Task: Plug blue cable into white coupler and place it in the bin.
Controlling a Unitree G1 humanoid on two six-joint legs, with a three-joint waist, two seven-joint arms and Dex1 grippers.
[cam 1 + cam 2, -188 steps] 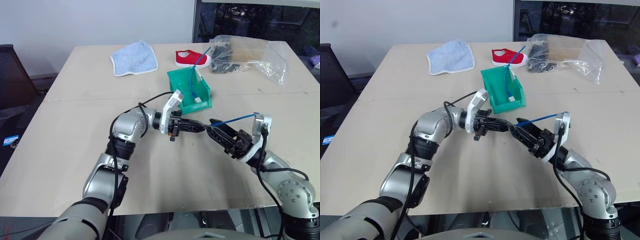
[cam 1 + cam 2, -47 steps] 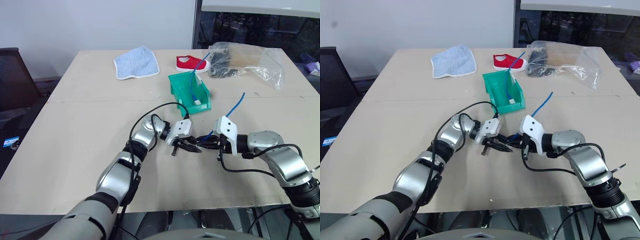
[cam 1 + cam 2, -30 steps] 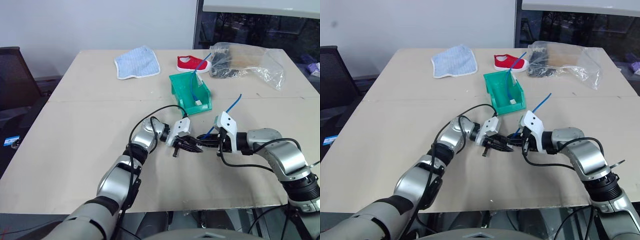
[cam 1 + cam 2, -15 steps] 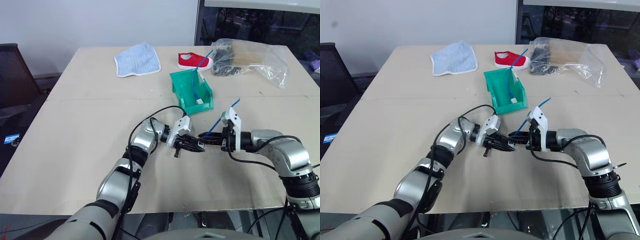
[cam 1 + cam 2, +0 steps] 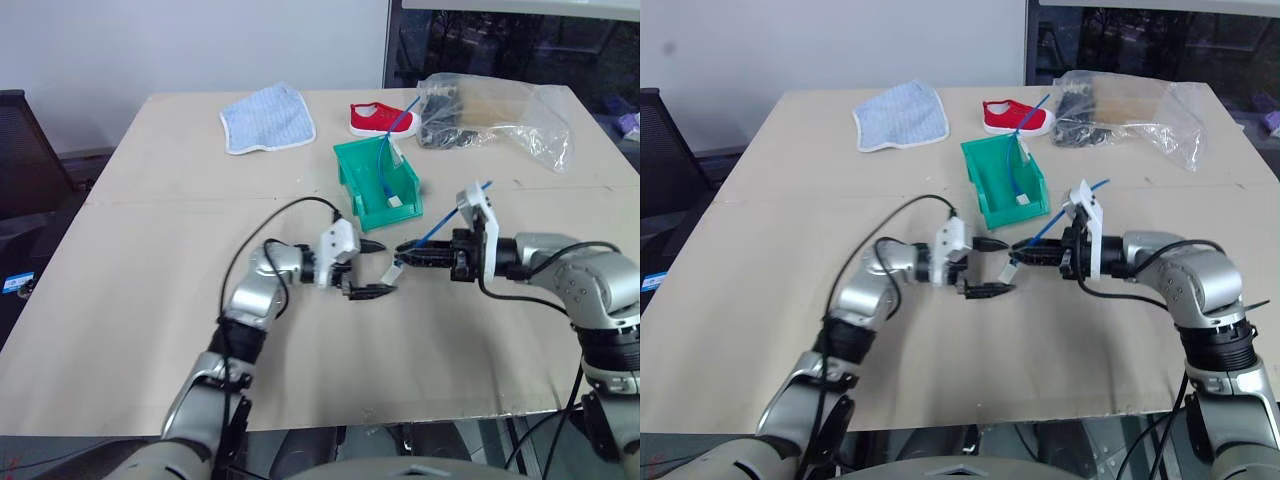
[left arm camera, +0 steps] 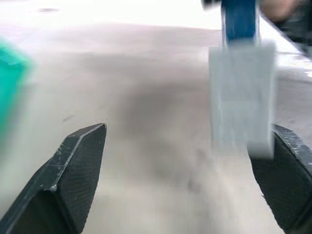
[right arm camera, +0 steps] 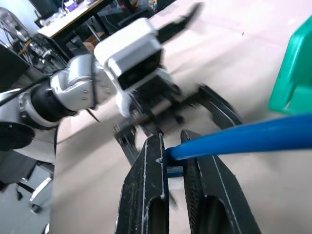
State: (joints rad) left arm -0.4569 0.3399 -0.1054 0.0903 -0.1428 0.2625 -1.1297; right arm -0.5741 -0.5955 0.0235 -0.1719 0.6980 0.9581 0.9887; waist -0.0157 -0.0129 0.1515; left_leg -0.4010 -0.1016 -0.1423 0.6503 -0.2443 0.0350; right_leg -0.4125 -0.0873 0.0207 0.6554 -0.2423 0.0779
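Release complete: left gripper (image 5: pixel 372 268) jaws, shut on the coupler (image 5: pixel 397 268) a second ago, now stand wide. Right gripper (image 5: pixel 408 251) stays clamped on the cable (image 5: pixel 440 225), coupler hanging plugged at its end. Bin (image 5: pixel 352 160) lies at 12 o'clock; placement remains.

The room is bright, with soft, even light from above. The worktop (image 5: pixel 150 250) shows only faint shadows. The head views are sharp. The left wrist view is very blurry just past the gripper. The right wrist view is smeared beyond its gripper.
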